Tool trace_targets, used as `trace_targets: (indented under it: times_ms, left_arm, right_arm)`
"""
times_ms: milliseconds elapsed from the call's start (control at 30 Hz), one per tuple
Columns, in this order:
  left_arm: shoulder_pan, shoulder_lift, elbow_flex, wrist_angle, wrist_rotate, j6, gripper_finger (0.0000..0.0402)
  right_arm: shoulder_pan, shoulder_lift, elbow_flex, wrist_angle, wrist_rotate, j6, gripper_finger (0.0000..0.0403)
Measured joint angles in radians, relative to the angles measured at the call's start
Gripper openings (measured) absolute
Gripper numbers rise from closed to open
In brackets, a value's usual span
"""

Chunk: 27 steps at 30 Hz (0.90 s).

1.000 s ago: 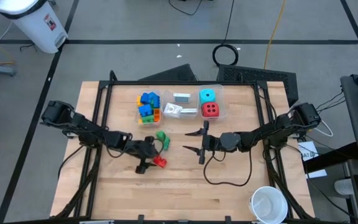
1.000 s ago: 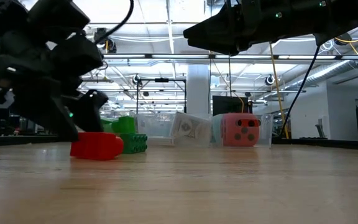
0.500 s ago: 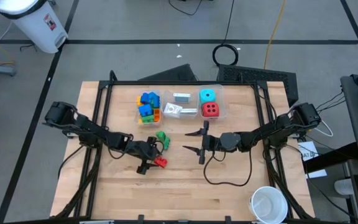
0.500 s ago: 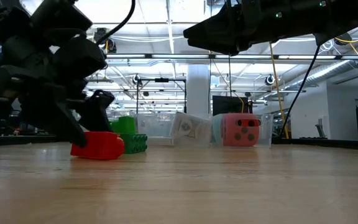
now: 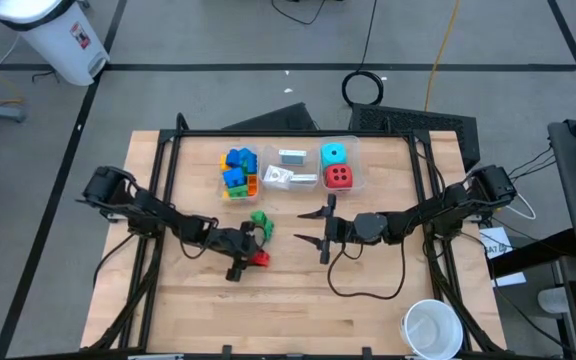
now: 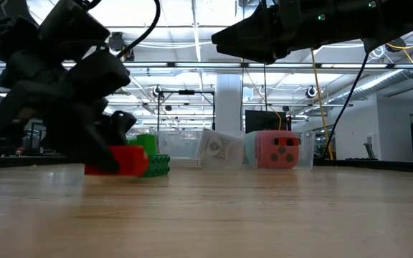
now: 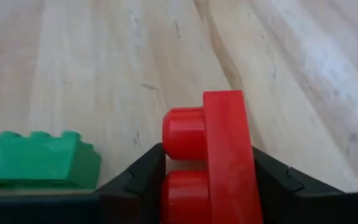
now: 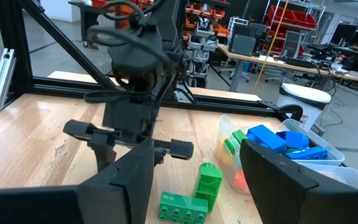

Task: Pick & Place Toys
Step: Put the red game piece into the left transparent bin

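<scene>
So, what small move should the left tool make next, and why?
Probably close fully and lift. The left tool sits low on the table, and in its wrist view a finger flanks each side of the red brick. The green bricks lie close beside it.

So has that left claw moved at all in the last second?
Yes. The left gripper slid toward the green brick, its jaws now around the red brick.
</scene>
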Motion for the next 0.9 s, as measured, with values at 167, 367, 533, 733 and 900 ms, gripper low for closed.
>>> trace_targets:
  times_ms: [167,367,533,733,900]
  left_arm:
    - [0.0,-0.084,0.0,-0.002,-0.001,-0.082,0.0171]
    - [0.003,-0.33,0.0,-0.054,-0.107,-0.07,0.0171]
    - [0.047,-0.595,0.001,-0.215,-0.431,-0.095,0.0171]
    - [0.201,-0.769,0.001,-0.524,-0.682,-0.271,0.0171]
    - [0.362,-0.756,0.001,-0.64,-0.682,-0.361,0.0171]
  right_arm:
    - [0.0,0.0,0.0,0.0,0.0,0.0,0.0208]
    - [0.0,0.0,0.0,0.0,0.0,0.0,0.0208]
    - [0.0,0.0,0.0,0.0,0.0,0.0,0.0208]
    - [0.0,0.0,0.0,0.0,0.0,0.0,0.0208]
    - [0.0,0.0,0.0,0.001,0.0,0.0,0.0208]
